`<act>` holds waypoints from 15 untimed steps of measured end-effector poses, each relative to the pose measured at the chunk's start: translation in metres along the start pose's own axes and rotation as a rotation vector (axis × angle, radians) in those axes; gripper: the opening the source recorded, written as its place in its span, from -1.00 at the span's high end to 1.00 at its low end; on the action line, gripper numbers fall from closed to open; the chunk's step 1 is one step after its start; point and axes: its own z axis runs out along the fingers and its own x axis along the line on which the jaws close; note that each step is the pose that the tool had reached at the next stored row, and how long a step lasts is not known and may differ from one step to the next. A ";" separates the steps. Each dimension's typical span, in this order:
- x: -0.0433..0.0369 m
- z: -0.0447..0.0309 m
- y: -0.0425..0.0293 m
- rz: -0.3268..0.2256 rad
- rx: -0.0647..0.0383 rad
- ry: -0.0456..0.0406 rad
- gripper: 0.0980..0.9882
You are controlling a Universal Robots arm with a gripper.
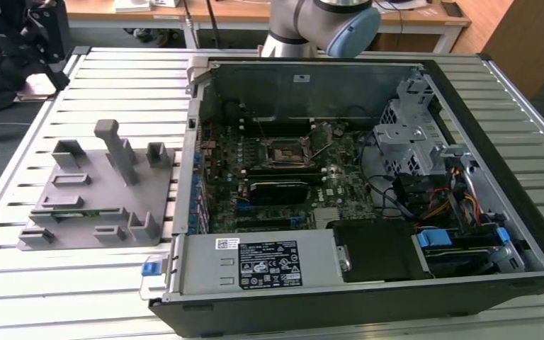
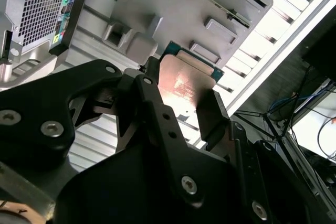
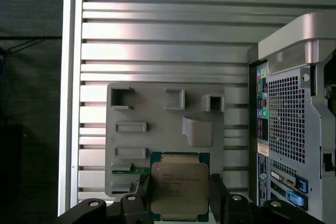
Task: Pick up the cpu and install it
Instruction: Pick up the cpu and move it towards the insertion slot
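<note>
The cpu (image 3: pixel 179 190), a square chip with a silver top and a thin green edge, sits between my two black fingers, and my gripper (image 3: pixel 180 195) is shut on it. In the second wrist view the cpu (image 2: pixel 186 85) catches a reddish glint, clamped on two opposite sides by my gripper (image 2: pixel 184 109). It hangs in the air well above the grey fixture plate (image 3: pixel 157 129). In the exterior view, the black socket (image 1: pixel 285 150) lies on the motherboard inside the open computer case (image 1: pixel 499 142).
The grey fixture plate (image 1: pixel 102 191) with upright posts holds a green memory stick (image 1: pixel 74 210) on the slatted table (image 1: pixel 26 283). The arm (image 1: pixel 319 25) rises behind the case. A power supply (image 1: pixel 253 263), drive cage (image 1: pixel 409 134) and cables (image 1: pixel 433 205) crowd the case.
</note>
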 end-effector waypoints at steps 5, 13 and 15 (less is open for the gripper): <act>-0.0139 0.0009 0.0014 0.000 0.000 -0.0001 0.03; -0.0389 0.0024 0.0026 0.000 0.000 0.0001 0.03; -0.0446 0.0028 0.0027 0.000 0.000 -0.0001 0.03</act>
